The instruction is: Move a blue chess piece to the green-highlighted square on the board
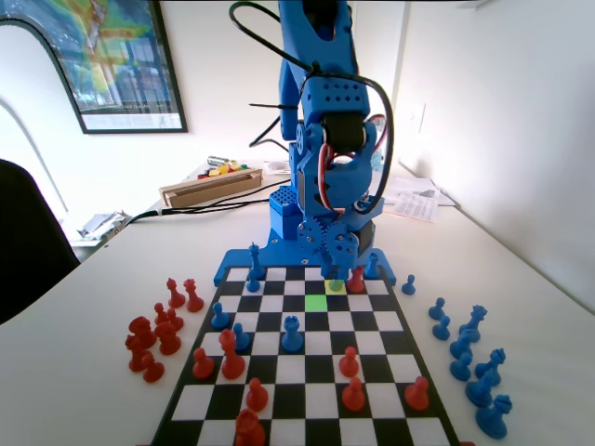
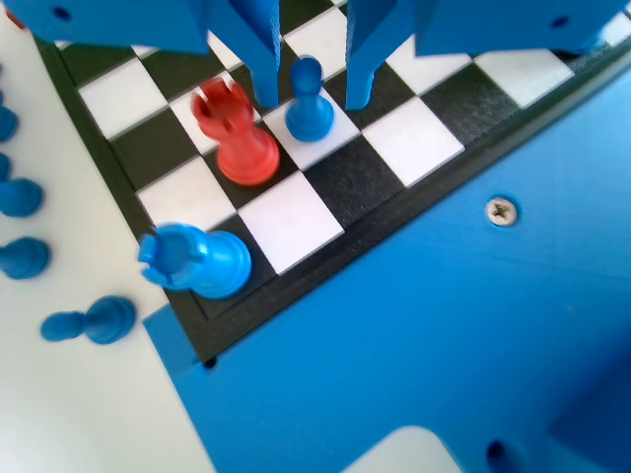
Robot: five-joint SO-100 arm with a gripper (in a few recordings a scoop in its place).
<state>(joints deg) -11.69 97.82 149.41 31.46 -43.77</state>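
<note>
I see blue pawn (image 2: 309,101) upright on white square near board (image 2: 325,258) edge by arm's base, in wrist view; red rook (image 2: 237,138) just left of it. My pincer (image 2: 310,91) hangs low, jaws apart, one each side of pawn's head, no contact visible. Fixed view: arm folded steeply down, pincer tip at yellow-tinted square (image 1: 336,286); green-highlighted square (image 1: 316,302) adjacent, bare. Blue rook (image 2: 192,261) stands at board corner.

You see white table (image 1: 521,279): board (image 1: 307,348) at centre, red pieces (image 1: 153,339) lying left, blue pieces (image 1: 474,358) right, papers (image 1: 414,200) upper right.
</note>
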